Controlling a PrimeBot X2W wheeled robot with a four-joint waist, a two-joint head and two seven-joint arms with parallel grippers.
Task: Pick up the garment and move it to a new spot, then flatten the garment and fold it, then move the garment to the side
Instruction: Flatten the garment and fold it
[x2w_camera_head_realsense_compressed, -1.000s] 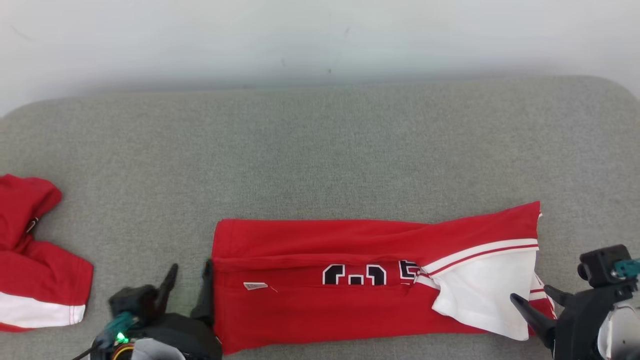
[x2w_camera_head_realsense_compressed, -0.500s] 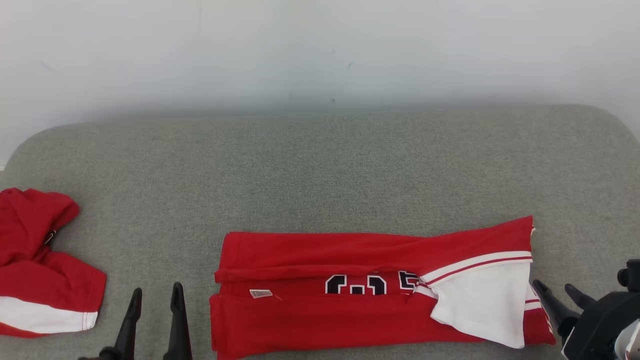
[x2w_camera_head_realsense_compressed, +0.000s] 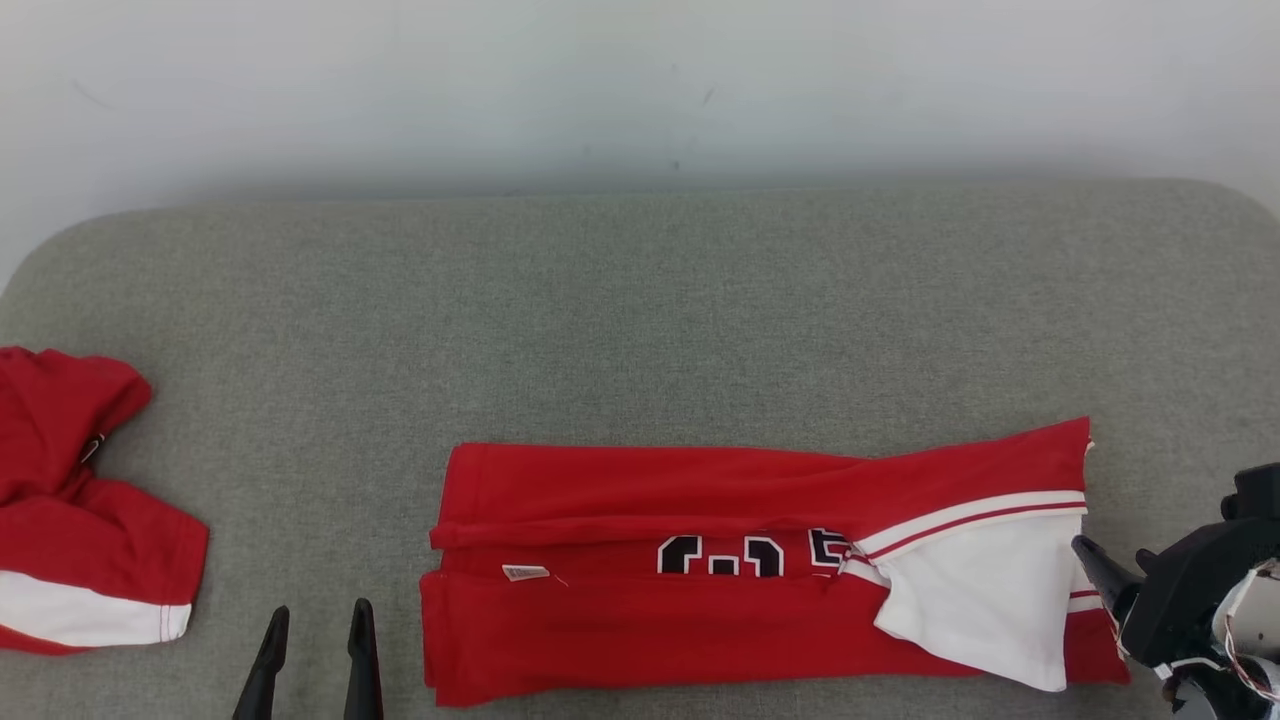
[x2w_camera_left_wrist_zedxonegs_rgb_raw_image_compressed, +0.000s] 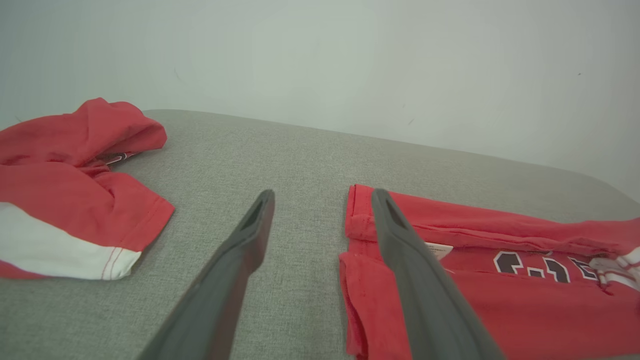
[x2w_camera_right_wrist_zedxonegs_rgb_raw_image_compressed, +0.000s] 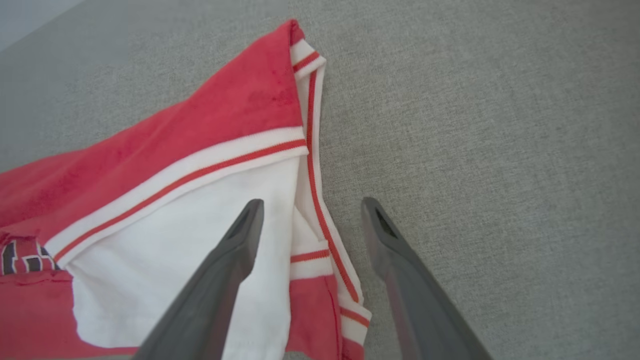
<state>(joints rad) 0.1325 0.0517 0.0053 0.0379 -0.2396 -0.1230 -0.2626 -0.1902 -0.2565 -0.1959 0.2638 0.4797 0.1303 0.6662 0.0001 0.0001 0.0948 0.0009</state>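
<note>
The garment (x2w_camera_head_realsense_compressed: 700, 620) is a red jersey with black numbers and a white panel, folded into a long strip lying flat on the grey cushion (x2w_camera_head_realsense_compressed: 640, 320). My left gripper (x2w_camera_head_realsense_compressed: 320, 612) stands open just left of the strip's left end, apart from it and holding nothing. In the left wrist view, this gripper (x2w_camera_left_wrist_zedxonegs_rgb_raw_image_compressed: 322, 195) has the garment (x2w_camera_left_wrist_zedxonegs_rgb_raw_image_compressed: 500, 300) past its right finger. My right gripper (x2w_camera_head_realsense_compressed: 1112, 555) is open at the strip's right end. Seen from the right wrist, this gripper (x2w_camera_right_wrist_zedxonegs_rgb_raw_image_compressed: 312, 202) straddles the striped edge of the garment (x2w_camera_right_wrist_zedxonegs_rgb_raw_image_compressed: 175, 150) with nothing held.
A second red and white garment (x2w_camera_head_realsense_compressed: 70, 500) lies crumpled at the cushion's far left, also in the left wrist view as a crumpled garment (x2w_camera_left_wrist_zedxonegs_rgb_raw_image_compressed: 65, 190). A pale wall (x2w_camera_head_realsense_compressed: 640, 80) rises behind the cushion. Bare grey cushion stretches behind the strip.
My left gripper has drawn back from the strip's left edge to stand apart on its left. My right gripper has moved off the white panel to the right end. The head camera has shifted.
</note>
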